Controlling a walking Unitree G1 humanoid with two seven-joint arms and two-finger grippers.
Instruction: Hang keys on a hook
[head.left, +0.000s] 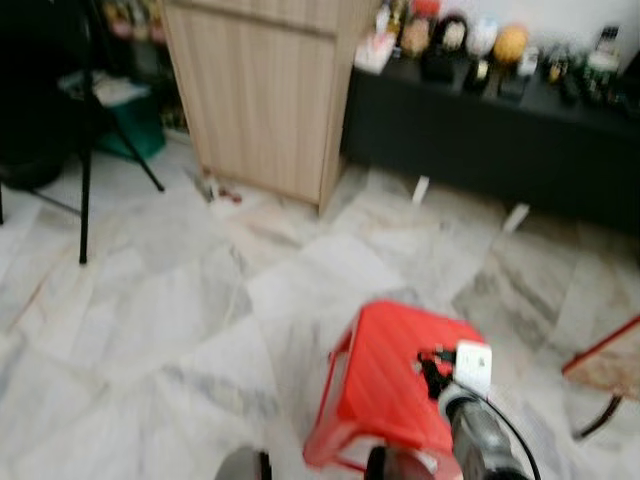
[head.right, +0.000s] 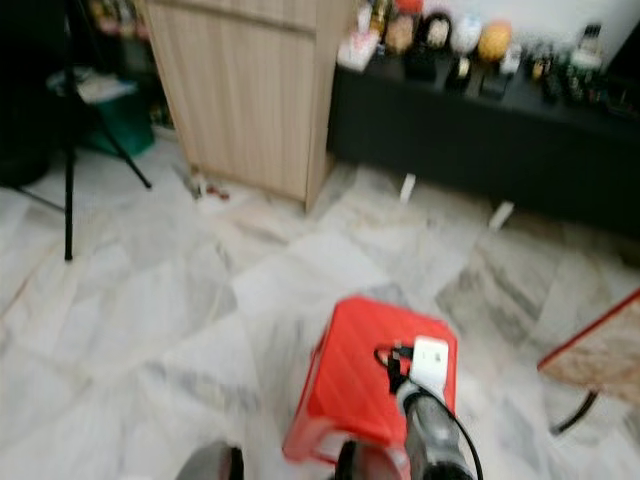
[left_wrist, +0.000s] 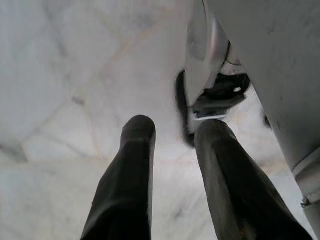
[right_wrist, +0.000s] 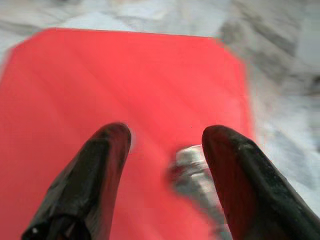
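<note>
Red stool (head.left: 385, 385) sits under my right gripper (head.left: 432, 368) in the head view. Right wrist: fingers spread, silvery keys (right_wrist: 192, 172) blurred on the seat just below them; I'd centre and descend before closing. Left wrist: left gripper (left_wrist: 172, 132) spread over marble floor (left_wrist: 60, 75).

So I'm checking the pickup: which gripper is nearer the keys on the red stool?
Right. The right gripper hangs open just over the keys on the red stool; the left gripper points at bare floor, off the stool.
</note>
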